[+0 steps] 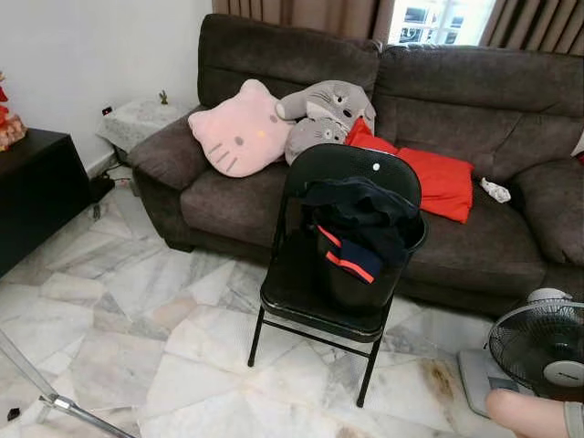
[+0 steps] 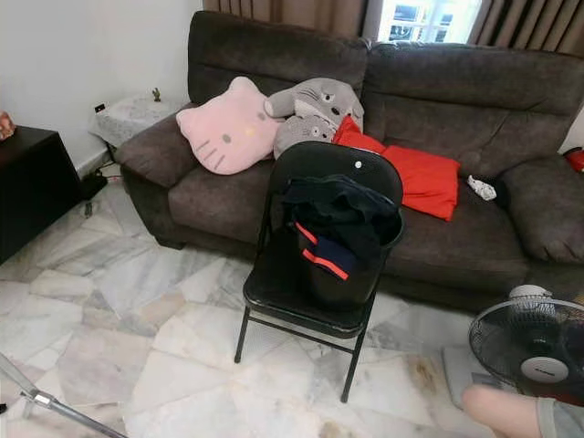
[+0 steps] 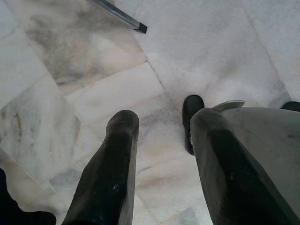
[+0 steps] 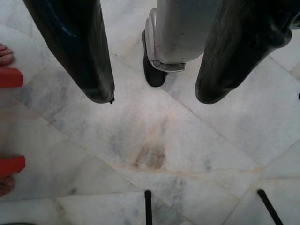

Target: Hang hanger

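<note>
1. The task is judged to be at its start: nothing is held, and an approach to the black metal folding chair (image 1: 342,274) is called for next.
2. No hanger can be made out; it may lie hidden in the black bucket of dark clothing with red stripes (image 1: 360,239) on the chair's seat, before the dark brown fabric sofa (image 1: 474,109).
3. The left gripper (image 3: 161,164) hangs over the white marble floor (image 1: 137,338), fingers apart, empty.
4. The right gripper (image 4: 154,96) is likewise spread and empty, well apart from the chair.
</note>
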`<state>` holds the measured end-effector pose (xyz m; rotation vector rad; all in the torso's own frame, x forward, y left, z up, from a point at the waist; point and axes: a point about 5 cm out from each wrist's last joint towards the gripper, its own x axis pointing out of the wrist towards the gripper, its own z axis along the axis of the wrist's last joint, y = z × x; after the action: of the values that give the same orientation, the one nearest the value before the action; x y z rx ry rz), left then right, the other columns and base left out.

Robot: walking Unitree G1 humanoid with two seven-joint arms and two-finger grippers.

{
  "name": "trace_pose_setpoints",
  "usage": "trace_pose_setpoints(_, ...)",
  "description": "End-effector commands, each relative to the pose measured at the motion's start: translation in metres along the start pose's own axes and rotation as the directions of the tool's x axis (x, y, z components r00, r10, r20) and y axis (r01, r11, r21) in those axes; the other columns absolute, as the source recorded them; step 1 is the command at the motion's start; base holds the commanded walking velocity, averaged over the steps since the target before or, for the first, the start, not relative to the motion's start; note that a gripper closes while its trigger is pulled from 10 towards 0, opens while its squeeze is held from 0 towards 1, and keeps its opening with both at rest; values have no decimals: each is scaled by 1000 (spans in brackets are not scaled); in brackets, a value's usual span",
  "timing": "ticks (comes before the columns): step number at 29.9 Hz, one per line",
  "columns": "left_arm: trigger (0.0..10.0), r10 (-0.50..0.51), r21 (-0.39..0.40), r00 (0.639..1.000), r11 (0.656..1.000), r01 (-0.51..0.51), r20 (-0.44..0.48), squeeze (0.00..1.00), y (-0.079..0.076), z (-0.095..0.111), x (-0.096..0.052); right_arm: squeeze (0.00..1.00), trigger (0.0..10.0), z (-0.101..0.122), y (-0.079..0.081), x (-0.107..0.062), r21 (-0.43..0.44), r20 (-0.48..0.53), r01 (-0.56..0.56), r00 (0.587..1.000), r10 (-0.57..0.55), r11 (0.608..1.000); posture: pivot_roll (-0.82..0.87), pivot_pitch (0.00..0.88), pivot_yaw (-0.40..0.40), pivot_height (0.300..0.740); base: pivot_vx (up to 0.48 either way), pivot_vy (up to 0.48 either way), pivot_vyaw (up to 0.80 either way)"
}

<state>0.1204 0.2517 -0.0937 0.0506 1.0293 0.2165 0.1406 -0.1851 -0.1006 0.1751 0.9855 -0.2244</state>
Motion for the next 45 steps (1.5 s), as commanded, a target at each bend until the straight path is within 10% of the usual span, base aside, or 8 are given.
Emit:
trace_pose_setpoints(1, 10000, -11, 8, 1000, 1000, 11, -23, 0, -6, -3, 0, 0, 10000, 1, -2, 0, 12, 7, 7, 1000, -7, 1000, 53, 0, -34, 740, 0, 0, 0)
trace_pose_setpoints(26, 10000, 1, -3, 999, 1000, -1, -39, 0, 10, -8, -2, 0, 10000, 4, -2, 0, -39, 17, -6, 1000, 6, 999, 41, 0, -33, 740, 131, 0, 0)
trace_pose_setpoints(38, 10000, -32, 1, 999, 999, 32, -28, 0, -16, 0, 2, 0, 10000, 3, -2, 0, -14, 18, 5, 1000, -5, 1000, 40, 0, -34, 740, 294, 0, 33)
trace_pose_setpoints(45, 10000, -13, -2, 999, 1000, 13, -36, 0, 1, -4, 0, 0, 10000, 3, -2, 0, -11, 21, 5, 1000, -5, 1000, 38, 0, -31, 740, 292, 0, 0)
